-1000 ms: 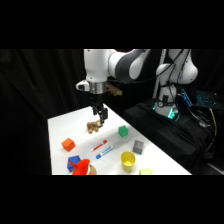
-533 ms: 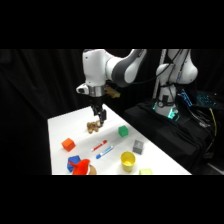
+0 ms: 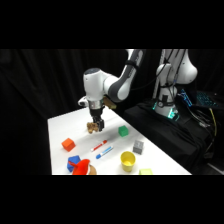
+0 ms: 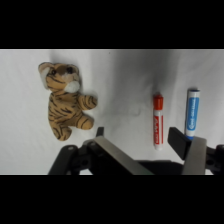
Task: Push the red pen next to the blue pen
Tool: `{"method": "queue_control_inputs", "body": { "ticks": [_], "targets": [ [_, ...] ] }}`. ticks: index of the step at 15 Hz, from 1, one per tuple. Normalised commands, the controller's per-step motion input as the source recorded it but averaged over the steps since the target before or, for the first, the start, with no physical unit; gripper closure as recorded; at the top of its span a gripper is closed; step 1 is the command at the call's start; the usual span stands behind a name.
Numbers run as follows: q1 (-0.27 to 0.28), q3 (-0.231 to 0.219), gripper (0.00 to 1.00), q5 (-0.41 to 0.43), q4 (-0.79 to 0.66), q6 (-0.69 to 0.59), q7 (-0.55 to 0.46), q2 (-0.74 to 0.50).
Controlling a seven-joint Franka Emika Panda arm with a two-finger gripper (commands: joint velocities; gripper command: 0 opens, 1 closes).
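While the gripper (image 4: 145, 142) hangs with its fingers spread wide and empty above the table (image 4: 125, 75), the red pen (image 4: 158, 121) lies just beyond them, parallel to the blue pen (image 4: 191, 114) on its right, a small gap between them.

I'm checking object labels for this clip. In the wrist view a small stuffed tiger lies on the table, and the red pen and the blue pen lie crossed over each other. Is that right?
Not quite. The red pen and the blue pen are not crossed: they lie side by side, roughly parallel, with bare table between them. The wrist view shows this. The stuffed tiger does lie on the table, off to the other side.
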Motion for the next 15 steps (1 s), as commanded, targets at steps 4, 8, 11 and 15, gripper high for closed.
{"method": "queue_control_inputs", "body": {
  "ticks": [4,8,11,15],
  "targets": [
    [-0.019,-0.053,0.00,-0.005,0.25,0.17,-0.14,0.31],
    [0.043,-0.090,0.00,-0.091,0.27,0.03,-0.09,0.15],
    [0.057,-0.033,0.00,-0.051,0.19,-0.03,-0.07,0.07],
    [0.058,0.010,0.00,-0.011,0.10,-0.02,-0.06,0.06]
  ]
}}
